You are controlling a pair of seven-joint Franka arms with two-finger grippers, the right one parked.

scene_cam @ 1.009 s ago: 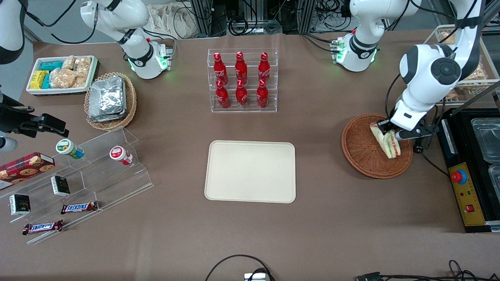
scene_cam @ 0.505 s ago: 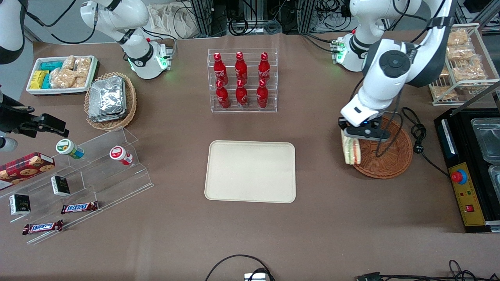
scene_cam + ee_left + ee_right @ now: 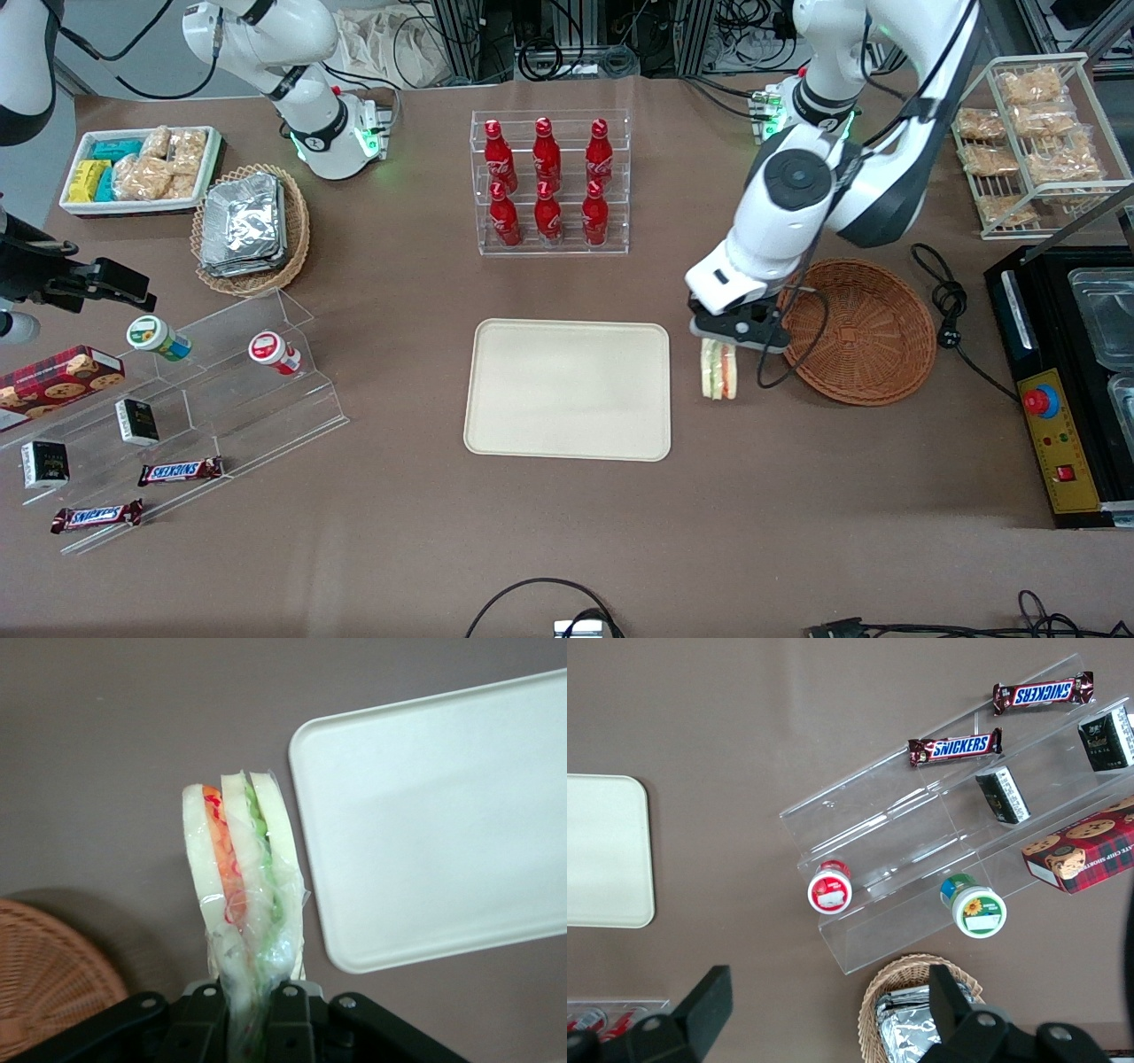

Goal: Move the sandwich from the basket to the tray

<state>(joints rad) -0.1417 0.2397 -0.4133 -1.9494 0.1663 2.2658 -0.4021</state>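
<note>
Between the basket (image 3: 858, 330) and the tray (image 3: 567, 390), the gripper (image 3: 719, 338) is carrying the sandwich (image 3: 718, 369), clamped tightly at one end. Having cleared the basket, it is nearing the tray's edge above the counter (image 3: 797, 478).

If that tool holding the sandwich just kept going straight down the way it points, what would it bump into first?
Probably bare table. The tool, shut on the sandwich, hangs over the strip between basket and tray; the sandwich's tip would land first.
</note>
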